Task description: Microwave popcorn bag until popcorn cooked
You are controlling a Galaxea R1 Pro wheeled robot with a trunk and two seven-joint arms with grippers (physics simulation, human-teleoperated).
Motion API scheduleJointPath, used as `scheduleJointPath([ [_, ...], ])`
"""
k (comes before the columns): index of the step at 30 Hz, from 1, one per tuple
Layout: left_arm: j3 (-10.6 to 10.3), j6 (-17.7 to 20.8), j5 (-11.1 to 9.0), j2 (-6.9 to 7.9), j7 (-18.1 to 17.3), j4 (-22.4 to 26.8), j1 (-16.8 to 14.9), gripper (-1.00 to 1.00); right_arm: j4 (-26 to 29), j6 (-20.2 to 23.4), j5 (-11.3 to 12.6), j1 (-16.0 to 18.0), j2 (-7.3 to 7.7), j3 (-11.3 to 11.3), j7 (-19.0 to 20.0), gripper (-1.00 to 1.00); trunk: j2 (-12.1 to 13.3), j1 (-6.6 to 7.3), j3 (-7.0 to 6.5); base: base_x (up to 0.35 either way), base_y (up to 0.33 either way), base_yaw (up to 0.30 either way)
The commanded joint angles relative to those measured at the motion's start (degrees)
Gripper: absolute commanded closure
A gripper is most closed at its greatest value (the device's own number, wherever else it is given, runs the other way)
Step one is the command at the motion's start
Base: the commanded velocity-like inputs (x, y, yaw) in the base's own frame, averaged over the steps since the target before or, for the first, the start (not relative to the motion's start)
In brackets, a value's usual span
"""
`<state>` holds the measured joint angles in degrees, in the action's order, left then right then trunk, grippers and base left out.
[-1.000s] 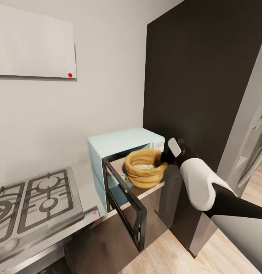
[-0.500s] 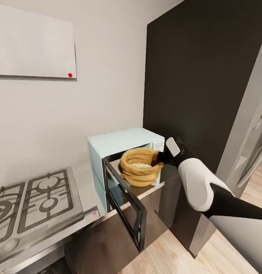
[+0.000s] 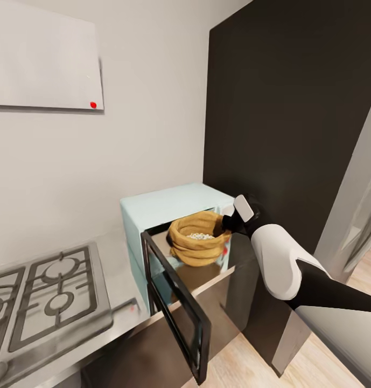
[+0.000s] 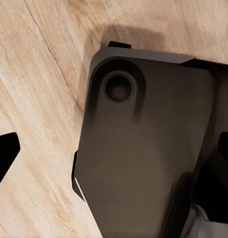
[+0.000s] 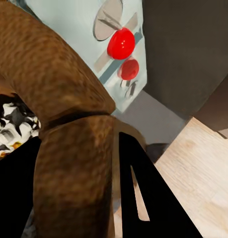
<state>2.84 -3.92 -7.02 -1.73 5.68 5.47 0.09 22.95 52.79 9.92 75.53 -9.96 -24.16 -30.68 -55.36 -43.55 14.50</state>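
The pale mint-blue microwave (image 3: 166, 207) stands on the grey countertop (image 3: 114, 253) with its dark glass door (image 3: 177, 307) swung wide open toward me. The tan popcorn bag (image 3: 198, 247) is held just in front of the cavity, with whitish popcorn (image 3: 200, 236) showing inside its rolled rim. My right gripper (image 3: 227, 222) is shut on the bag's right rim. In the right wrist view the brown rim (image 5: 49, 74) runs between the black fingers (image 5: 138, 193), beside the control panel's red light (image 5: 120, 43). My left gripper (image 4: 114, 153) hangs open over the wooden floor.
A gas hob (image 3: 50, 293) lies left of the microwave. A tall black cabinet (image 3: 282, 108) rises right behind the microwave and my right arm. A white wall panel (image 3: 45, 59) hangs above. The dark robot base (image 4: 143, 158) shows under the left gripper.
The right gripper has carried the bag slightly left in front of the microwave opening. The head camera has shifted a little, sliding the hob down and left.
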Motion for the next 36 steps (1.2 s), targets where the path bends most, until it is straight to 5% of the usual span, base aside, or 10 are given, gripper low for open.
scheduleJointPath([
  [1,0.2,-0.1,-0.4,-0.03,0.0,0.1,0.0,-1.00,0.2,-0.4,1.1,0.1,-0.04,-0.3,-0.5,1.00,0.0,-0.03,0.05,0.215,0.000,0.000],
  [9,0.3,0.0,-0.3,-0.11,0.0,0.1,0.0,-1.00,0.2,-0.2,1.2,0.1,-0.04,-0.3,-0.4,1.00,0.0,-0.03,0.05,0.042,0.072,0.000],
  [26,0.3,0.1,-0.3,-0.11,0.0,0.1,0.0,-1.00,0.2,-0.3,1.1,0.1,0.18,-0.4,-0.3,1.00,0.0,-0.03,0.05,0.000,0.310,0.000],
  [36,0.3,0.0,-0.3,-0.11,0.0,0.1,0.0,-1.00,0.2,-0.4,1.1,0.1,0.41,-0.4,-0.3,1.00,0.0,-0.03,0.05,0.000,0.033,0.000],
])
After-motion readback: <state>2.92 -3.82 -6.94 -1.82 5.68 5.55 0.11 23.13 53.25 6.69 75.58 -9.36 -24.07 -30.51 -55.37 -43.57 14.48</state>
